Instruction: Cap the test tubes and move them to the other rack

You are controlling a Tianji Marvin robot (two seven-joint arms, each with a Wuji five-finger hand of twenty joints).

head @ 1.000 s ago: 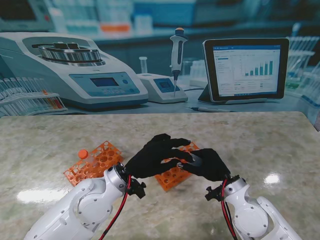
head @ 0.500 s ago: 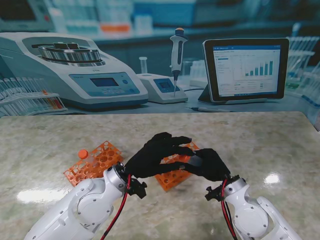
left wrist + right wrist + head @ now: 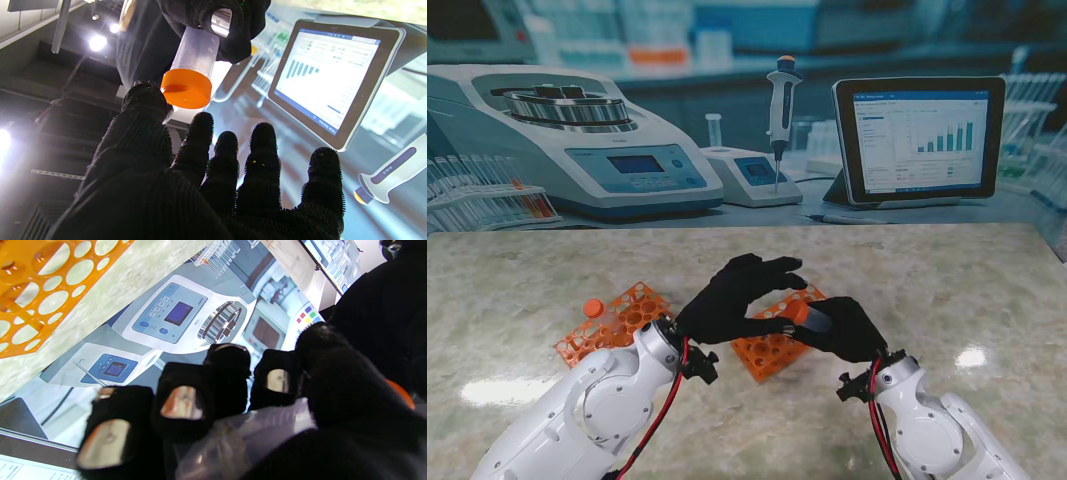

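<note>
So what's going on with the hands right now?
The right hand holds a clear test tube with an orange cap on its end, above the nearer orange rack. The left hand is spread open beside the cap, its thumb close to it. Another capped tube stands in the left rack.

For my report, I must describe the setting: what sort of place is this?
Probably a staged laboratory bench: a marble-patterned table carries orange tube racks, while the centrifuge, pipette and tablet behind look like a printed backdrop.
</note>
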